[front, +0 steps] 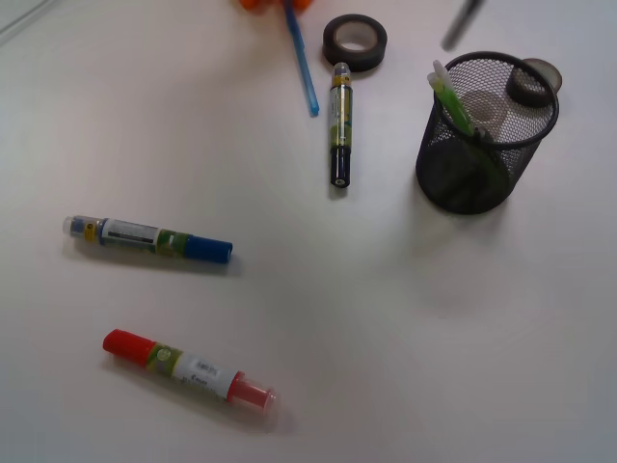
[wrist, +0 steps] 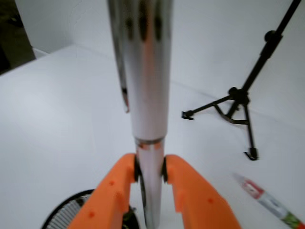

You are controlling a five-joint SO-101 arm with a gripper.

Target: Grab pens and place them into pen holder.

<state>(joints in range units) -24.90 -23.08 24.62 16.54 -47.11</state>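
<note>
While the silver-grey pen [wrist: 145, 90] stands upright along the wrist view's centre line, the pen holder [wrist: 71, 212] shows its mesh rim at about seven o'clock, below and just left of the pen's lower end. Clamped on that pen is the gripper [wrist: 150, 174], its orange fingers [wrist: 112, 191] pressed against both sides of the barrel.

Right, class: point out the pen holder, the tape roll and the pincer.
pen holder [front: 453, 178]: front view, mesh wall.
tape roll [front: 331, 46]: front view, left outer wall.
pincer [wrist: 150, 169]: wrist view, between the orange fingertips, clamped on the silver pen [wrist: 145, 71].
</note>
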